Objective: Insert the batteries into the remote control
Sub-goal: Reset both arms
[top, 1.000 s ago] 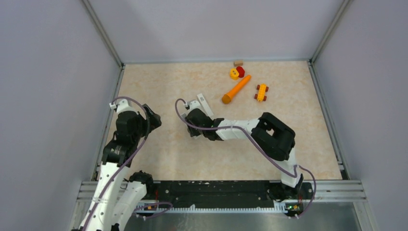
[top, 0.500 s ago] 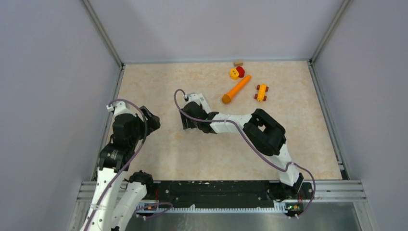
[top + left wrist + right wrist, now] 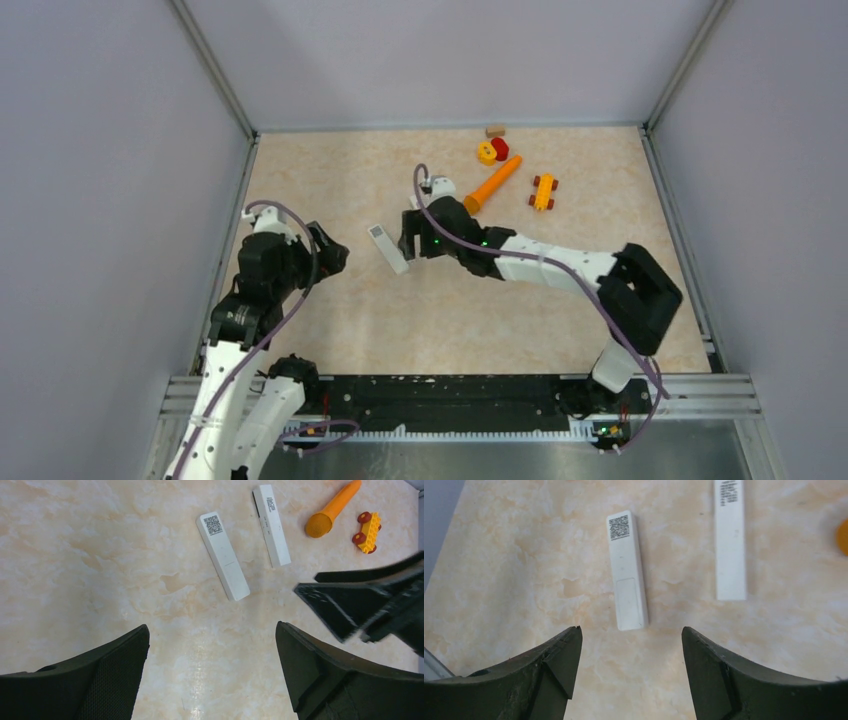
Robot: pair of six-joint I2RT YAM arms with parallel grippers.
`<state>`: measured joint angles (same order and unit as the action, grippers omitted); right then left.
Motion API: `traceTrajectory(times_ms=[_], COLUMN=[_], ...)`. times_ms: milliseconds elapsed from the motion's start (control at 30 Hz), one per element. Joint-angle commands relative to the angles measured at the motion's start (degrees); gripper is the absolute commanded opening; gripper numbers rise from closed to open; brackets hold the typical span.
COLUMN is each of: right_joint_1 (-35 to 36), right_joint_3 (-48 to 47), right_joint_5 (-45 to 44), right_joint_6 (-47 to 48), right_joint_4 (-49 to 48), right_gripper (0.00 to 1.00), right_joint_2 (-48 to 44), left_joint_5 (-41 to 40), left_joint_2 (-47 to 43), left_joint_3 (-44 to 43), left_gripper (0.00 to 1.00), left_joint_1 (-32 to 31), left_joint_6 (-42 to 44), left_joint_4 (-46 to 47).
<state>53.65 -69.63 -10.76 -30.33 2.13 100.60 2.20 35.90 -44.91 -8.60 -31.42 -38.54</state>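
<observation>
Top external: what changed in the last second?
The right tool opened and shifted a little toward the far right, its elbow swinging out to the right. It seems to have let go of the white bar with the code label, which now lies free to its left. The left tool edged slightly right, open as before. The carrot and toy car stayed put.

A QR code marks the wider white remote (image 3: pixel 626 570); the remote control (image 3: pixel 730 545) bears unreadable small print.
</observation>
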Motion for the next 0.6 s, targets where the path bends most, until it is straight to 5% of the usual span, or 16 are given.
traceTrajectory(times_ms=[0, 300, 567], right_joint_1=[-1.2, -1.91, -1.92], right_joint_3=[5.97, 13.39, 10.63], right_joint_5=[-6.57, -32.9, -45.47], right_joint_6=[1.15, 10.34, 20.52], right_joint_4=[1.75, 15.73, 19.24], right_gripper=[0.75, 0.92, 0.94], right_joint_2=[-15.0, -48.55, -68.82], left_joint_5=[0.33, -6.45, -10.93], left_joint_2=[-0.67, -2.87, -5.81], left_joint_3=[-5.47, -15.24, -22.55], left_gripper=[0.99, 0.99, 0.99], left_joint_1=[0.34, 0.25, 0.23], left_joint_6=[3.91, 10.03, 14.54], left_joint_4=[1.89, -0.68, -3.12])
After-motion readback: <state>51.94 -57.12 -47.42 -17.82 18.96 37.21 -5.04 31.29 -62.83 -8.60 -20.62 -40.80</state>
